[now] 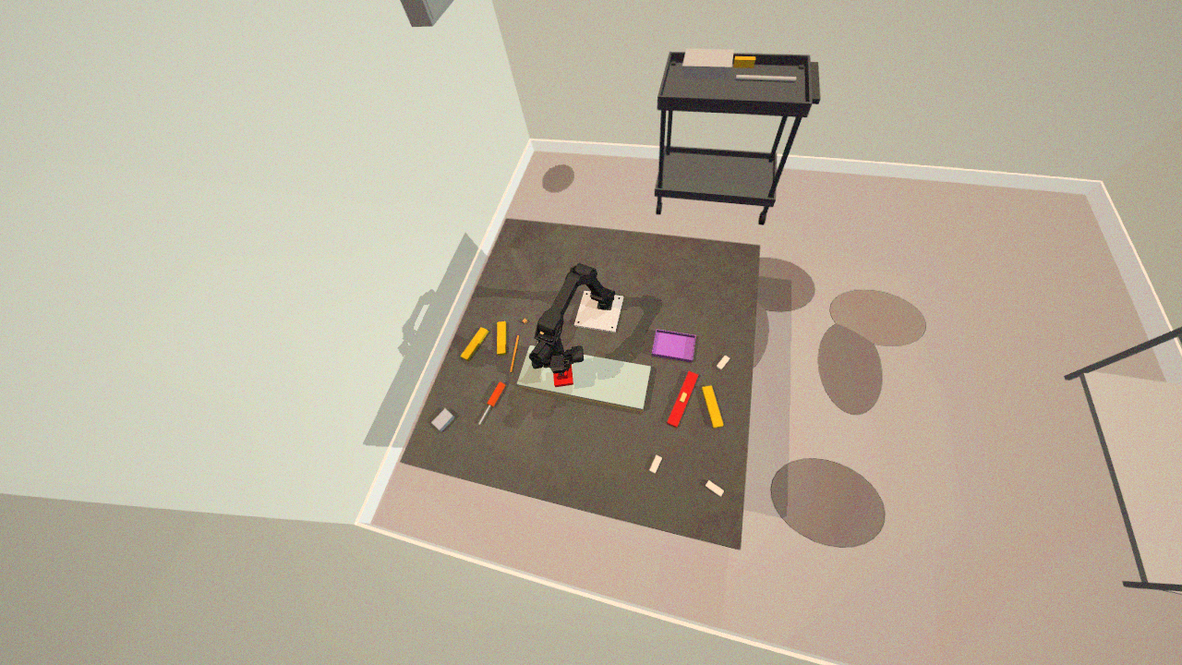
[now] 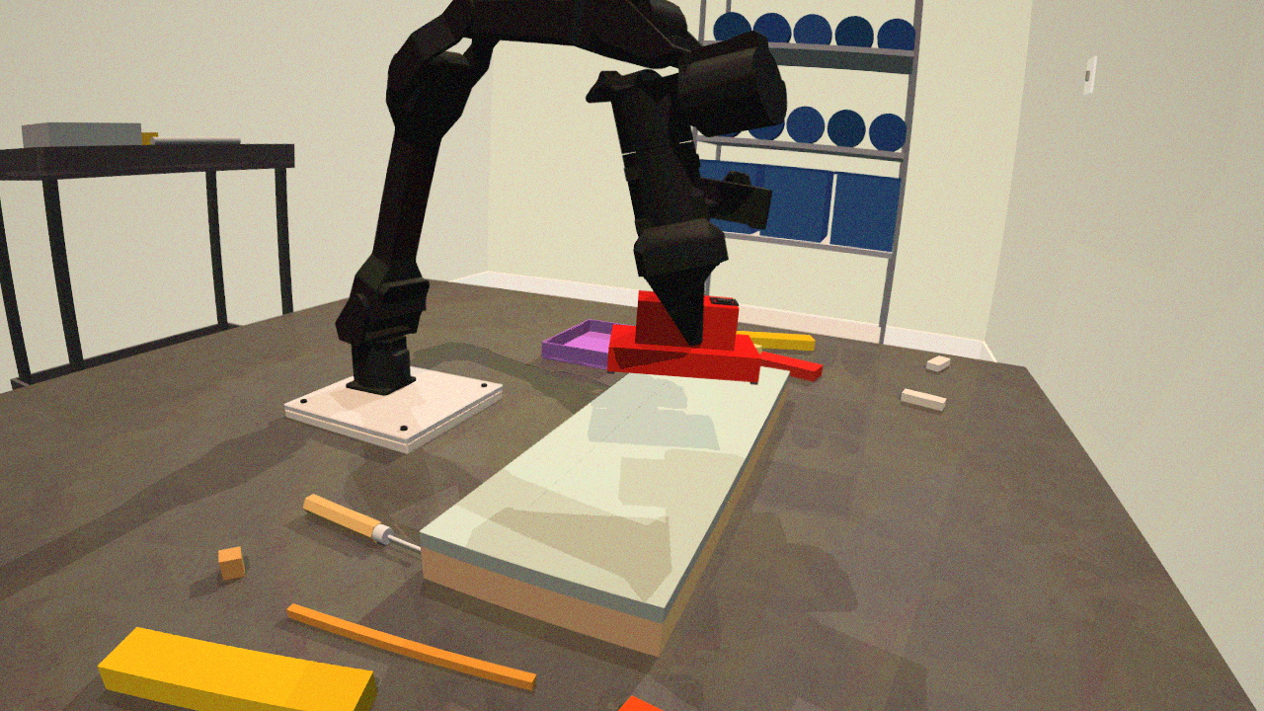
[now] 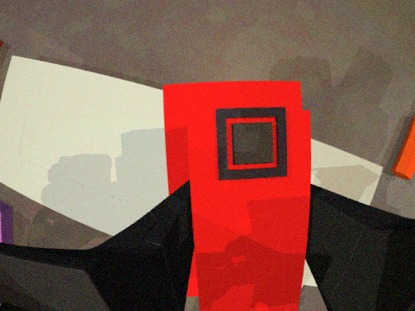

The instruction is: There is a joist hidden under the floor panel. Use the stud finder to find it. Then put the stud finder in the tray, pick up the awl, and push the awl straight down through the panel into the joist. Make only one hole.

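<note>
My gripper is shut on the red stud finder, which it holds upright above the pale floor panel. Its small square window looks dark in the wrist view. Its shadow falls on the panel. The awl, with a light wooden handle and thin metal shaft, lies beside the panel's near corner in the exterior view; the arm hides it in the top view. The purple tray is empty. The joist is hidden.
An orange screwdriver, an orange stick, a small cube and yellow blocks lie around one panel end. A red level and a yellow bar lie past the other.
</note>
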`<state>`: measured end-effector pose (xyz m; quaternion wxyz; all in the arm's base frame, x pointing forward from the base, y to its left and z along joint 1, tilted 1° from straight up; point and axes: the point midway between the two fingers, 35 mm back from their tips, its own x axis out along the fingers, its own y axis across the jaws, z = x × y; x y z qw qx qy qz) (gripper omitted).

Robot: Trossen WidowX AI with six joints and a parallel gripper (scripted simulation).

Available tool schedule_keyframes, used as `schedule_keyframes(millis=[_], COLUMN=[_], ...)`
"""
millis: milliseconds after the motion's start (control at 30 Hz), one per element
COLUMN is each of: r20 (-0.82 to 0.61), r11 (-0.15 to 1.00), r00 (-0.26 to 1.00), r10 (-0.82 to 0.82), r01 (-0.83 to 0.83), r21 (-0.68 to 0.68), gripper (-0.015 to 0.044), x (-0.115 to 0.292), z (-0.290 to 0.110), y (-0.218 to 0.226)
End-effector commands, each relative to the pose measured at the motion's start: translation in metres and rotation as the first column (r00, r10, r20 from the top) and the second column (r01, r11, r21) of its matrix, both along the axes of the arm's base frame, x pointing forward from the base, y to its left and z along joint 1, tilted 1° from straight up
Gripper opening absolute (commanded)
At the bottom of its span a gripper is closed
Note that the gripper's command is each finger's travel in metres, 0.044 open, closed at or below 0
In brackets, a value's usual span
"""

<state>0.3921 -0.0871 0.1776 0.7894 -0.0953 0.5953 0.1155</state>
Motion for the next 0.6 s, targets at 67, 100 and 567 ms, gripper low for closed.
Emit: schedule_keyframes(millis=[67,100,567], r20=[0.018,0.018,0.018], r11=[0.996,0.995,0.945], r00=[0.996,0.994,0.945], r10=[0.088,0.104,0.327], r01=[-0.088,-0.104,-0.328], r21=[0.002,0.003,0.005], gripper=[0.0000,0.0000,0.0000], x=[0.003,0.004,-0.005], z=[0.004,0.004,-0.002], y=[0.040,0.047,0.142])
